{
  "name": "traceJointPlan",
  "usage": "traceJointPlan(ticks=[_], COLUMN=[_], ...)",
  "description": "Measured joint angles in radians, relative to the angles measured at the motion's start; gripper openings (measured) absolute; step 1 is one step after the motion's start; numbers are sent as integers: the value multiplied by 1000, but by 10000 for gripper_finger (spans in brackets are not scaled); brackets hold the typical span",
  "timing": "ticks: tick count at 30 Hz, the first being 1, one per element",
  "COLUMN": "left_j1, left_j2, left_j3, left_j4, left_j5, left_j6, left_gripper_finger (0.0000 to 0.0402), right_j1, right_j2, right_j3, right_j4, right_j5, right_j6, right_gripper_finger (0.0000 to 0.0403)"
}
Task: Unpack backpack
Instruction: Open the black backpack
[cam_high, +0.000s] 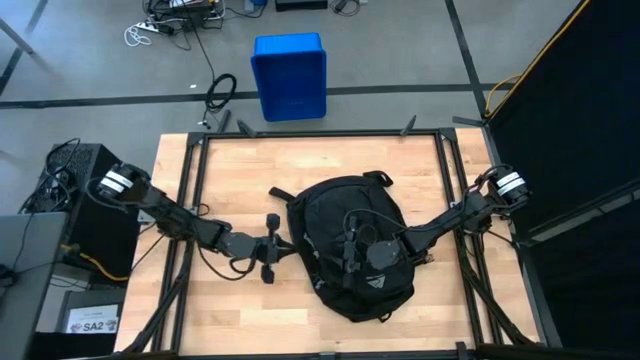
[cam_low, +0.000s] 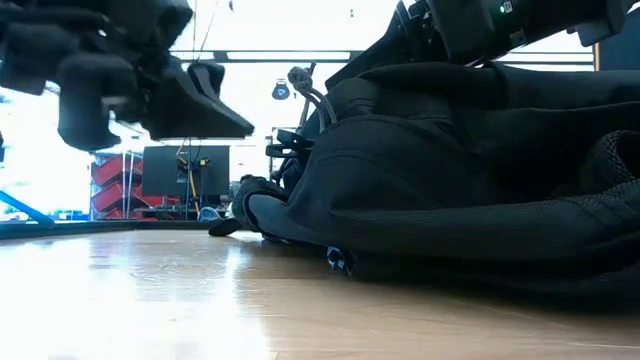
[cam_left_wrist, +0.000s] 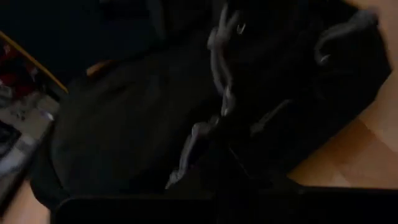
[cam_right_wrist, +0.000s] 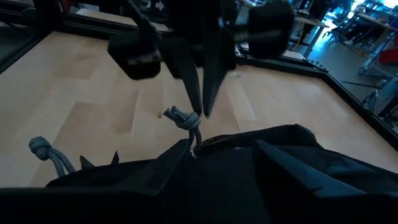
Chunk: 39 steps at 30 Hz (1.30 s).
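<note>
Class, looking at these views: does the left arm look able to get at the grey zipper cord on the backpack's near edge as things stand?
Probably yes. The left gripper hangs just above the knotted zipper cord at the backpack edge, its jaws shut, with nothing between them. The right gripper is over the bag's middle, clear of that path.

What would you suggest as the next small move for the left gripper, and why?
Probably open, then close around the grey zipper cord at the backpack's edge. In the right wrist view the left gripper has its fingertips together at the cord's knot, and the zip looks closed. The right gripper rests on top of the backpack, seemingly steadying it.
</note>
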Motion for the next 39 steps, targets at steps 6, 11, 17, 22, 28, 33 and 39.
traceJointPlan(ticks=[6, 11, 17, 22, 28, 33, 39], left_j1=[57, 78, 78, 82, 96, 96, 96], left_j2=[107, 155, 193, 254, 305, 308, 308], left_j3=[37, 79, 105, 153, 208, 213, 213], left_j4=[138, 151, 152, 153, 150, 151, 151], left_j5=[68, 117, 117, 116, 107, 108, 110], left_j6=[-16, -31, -36, -57, 4, 58, 105], left_gripper_finger=[18, 74, 138, 163, 164, 132, 51], right_j1=[0, -1, -6, -16, -17, 1, 21], right_j2=[0, 0, -1, -1, -1, -1, -5], right_j3=[0, 0, 0, 0, 0, 0, 0], right_j4=[0, 2, 6, 11, 9, 2, -2], right_j5=[0, 0, 0, -1, 0, 4, 53], right_j6=[-1, -12, -29, -34, -31, -33, -27], right_gripper_finger=[150, 148, 147, 147, 140, 138, 144])
